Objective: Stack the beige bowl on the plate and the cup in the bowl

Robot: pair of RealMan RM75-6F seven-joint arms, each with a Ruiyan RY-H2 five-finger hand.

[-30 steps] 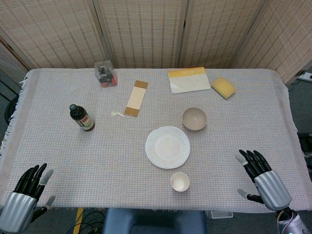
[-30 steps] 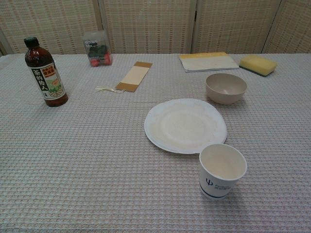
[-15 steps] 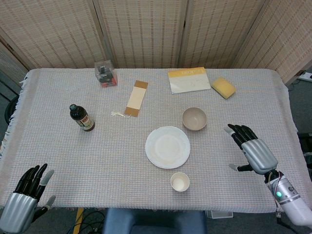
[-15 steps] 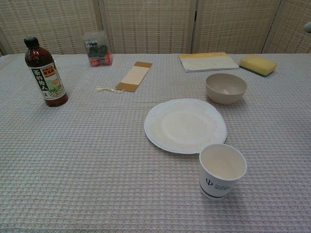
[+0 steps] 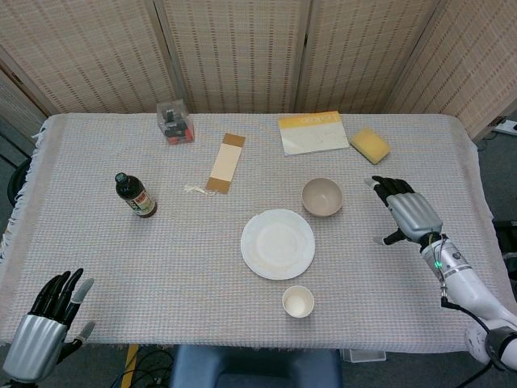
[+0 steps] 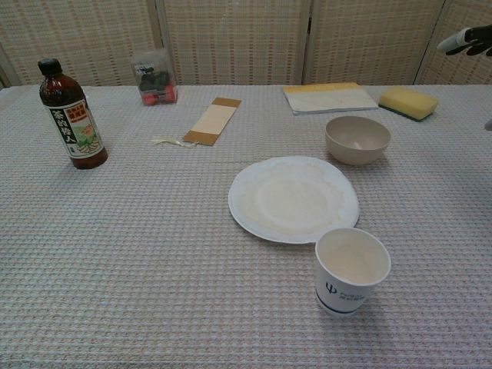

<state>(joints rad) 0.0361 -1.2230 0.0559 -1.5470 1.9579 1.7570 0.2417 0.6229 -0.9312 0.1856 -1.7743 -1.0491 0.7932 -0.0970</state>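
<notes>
Beige bowl (image 5: 322, 196): on table, near my right hand (image 5: 407, 212), apart from it, toward centre. Hand: fingers spread, holding nothing.

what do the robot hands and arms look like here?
Each robot hand, left and right, has a silver ribbed back with black fingers and grey tips. The right forearm is white, with a small green light and a thin black cable.

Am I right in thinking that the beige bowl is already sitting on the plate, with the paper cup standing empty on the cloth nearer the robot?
Not quite: the beige bowl is not on the plate. It stands on the cloth beside it, on the far right side, as the head view shows. The rest holds: the paper cup stands empty on the cloth nearer the robot.
</notes>
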